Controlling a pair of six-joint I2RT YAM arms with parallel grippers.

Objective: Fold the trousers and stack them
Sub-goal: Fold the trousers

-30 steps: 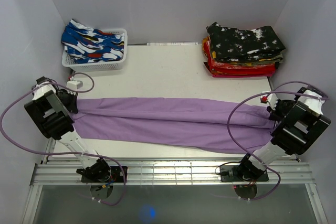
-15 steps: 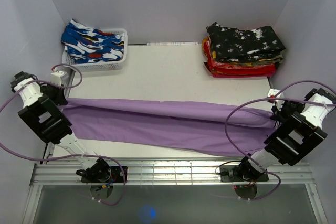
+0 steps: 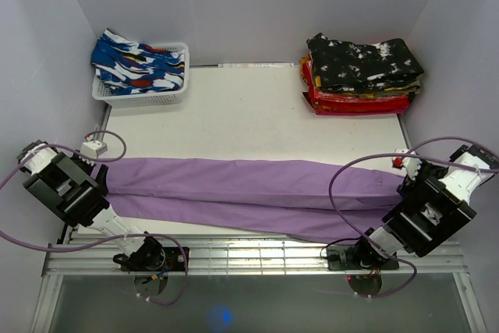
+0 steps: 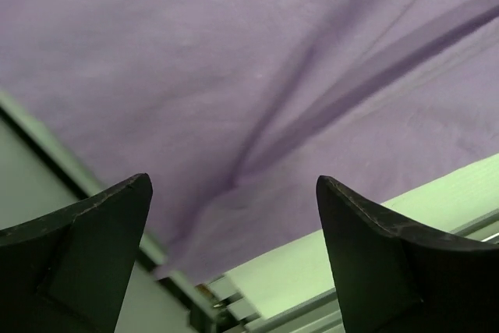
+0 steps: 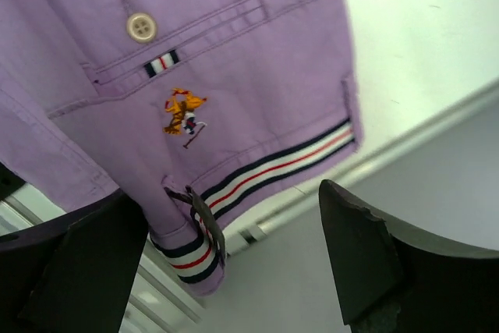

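Observation:
The purple trousers [image 3: 249, 193] lie stretched out flat across the front of the table, folded lengthwise. My left gripper [image 3: 92, 165] hovers open at their left end. In the left wrist view its fingers [image 4: 93, 239] stand wide apart over the purple cloth [image 4: 257, 76], holding nothing. My right gripper [image 3: 408, 177] is open at the waist end. The right wrist view shows the striped waistband [image 5: 273, 169], a button [image 5: 141, 27] and an embroidered logo [image 5: 185, 111] beyond the spread fingers [image 5: 374, 255]. A stack of folded trousers [image 3: 362, 76] sits at the back right.
A white basket [image 3: 144, 93] holding a blue patterned garment [image 3: 136, 64] stands at the back left. The table's front edge and metal rails [image 3: 257, 251] run just below the purple trousers. White walls close in on both sides.
Both grippers have opened and let go of the trousers. The trousers have come down flat, nearer the front edge, and both arms have moved towards the front.

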